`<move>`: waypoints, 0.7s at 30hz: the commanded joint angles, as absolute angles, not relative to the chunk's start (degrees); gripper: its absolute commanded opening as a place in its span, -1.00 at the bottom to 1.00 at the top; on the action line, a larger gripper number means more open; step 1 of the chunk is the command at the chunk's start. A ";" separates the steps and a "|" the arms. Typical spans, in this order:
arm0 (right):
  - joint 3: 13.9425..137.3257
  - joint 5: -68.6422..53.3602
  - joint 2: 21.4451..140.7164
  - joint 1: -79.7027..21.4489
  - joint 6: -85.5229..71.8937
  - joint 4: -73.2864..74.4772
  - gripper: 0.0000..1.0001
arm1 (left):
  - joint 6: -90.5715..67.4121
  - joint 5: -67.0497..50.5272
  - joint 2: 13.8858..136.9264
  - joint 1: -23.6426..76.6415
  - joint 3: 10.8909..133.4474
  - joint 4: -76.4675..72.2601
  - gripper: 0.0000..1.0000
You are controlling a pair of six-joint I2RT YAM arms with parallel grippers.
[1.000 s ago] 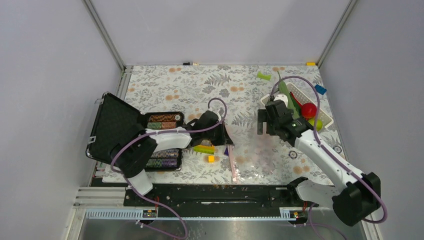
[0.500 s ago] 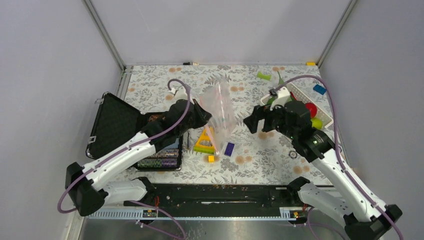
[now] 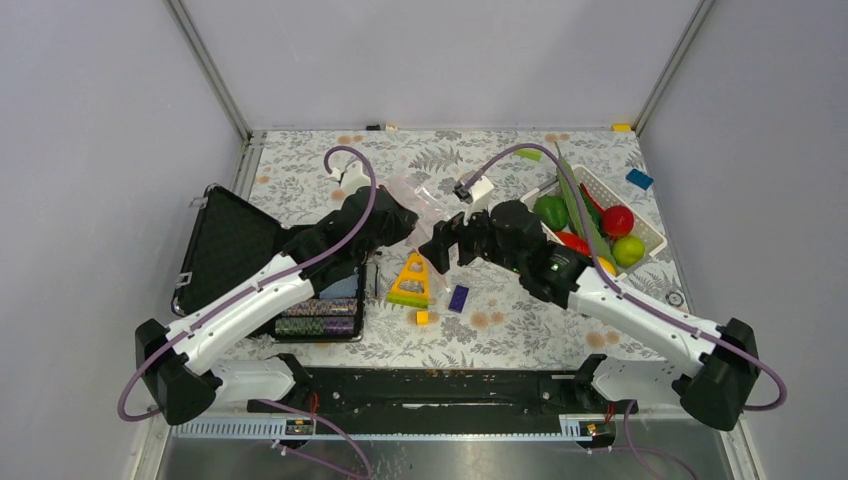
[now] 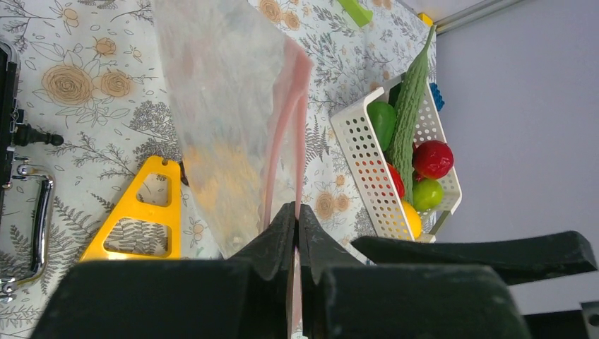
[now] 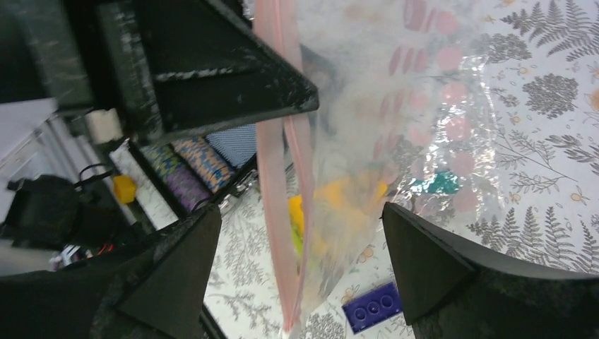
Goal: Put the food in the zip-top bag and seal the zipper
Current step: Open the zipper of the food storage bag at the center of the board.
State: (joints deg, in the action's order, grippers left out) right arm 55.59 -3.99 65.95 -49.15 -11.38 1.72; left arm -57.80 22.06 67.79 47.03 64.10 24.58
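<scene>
From above, we see the left gripper [image 3: 405, 220] clamped on the top edge of the zip-top bag [image 3: 428, 197]. The bag is lifted off the flowered table [image 3: 330, 165] and hangs just ahead of its fingers. The right gripper [image 3: 447, 246] faces it from the opposite side, jaws spread wide, with the bag's lower part right at its fingertips. Beneath both grippers lie a yellow triangle [image 3: 412, 281] and a purple brick [image 3: 459, 298]. Behind the right gripper, past its wrist, stands the white basket [image 3: 648, 226] holding the food: the cucumber [image 3: 572, 192], a green fruit [image 3: 550, 211], a red ball fruit [image 3: 617, 220] and a yellow-green fruit [image 3: 629, 250]. Behind the left gripper an open black case [image 3: 235, 250] rests on the table.

From the left wrist, we see its two fingers meeting tip to tip on the pink zipper [image 4: 291, 127], pinching it. The strip runs straight away from the tips and the clear film spreads to one side of it. The basket sits well off to the other side.

From the right wrist, the bag hangs in the gap between the open fingers, and we cannot tell whether either one touches it. Above the fingers, the left gripper's black finger grips the strip. Yellow and green shapes show through the film. We cannot tell whether they are inside the bag or behind it.
</scene>
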 commanded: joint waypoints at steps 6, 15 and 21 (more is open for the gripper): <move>57.63 13.02 74.16 -49.75 -12.94 -6.62 0.74 | -59.58 22.09 69.08 47.20 67.19 23.20 -1.00; 56.26 14.99 77.84 -49.69 -13.68 -9.30 -0.09 | -55.82 18.69 69.22 47.28 67.50 21.01 -1.00; 56.84 14.12 77.16 -49.69 -14.90 -8.99 -0.87 | -51.83 15.74 69.15 47.25 67.84 19.41 -0.31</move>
State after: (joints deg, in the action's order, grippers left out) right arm 55.64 12.86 78.02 -49.50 -13.76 -5.93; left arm -55.75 19.42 69.49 47.03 64.90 23.16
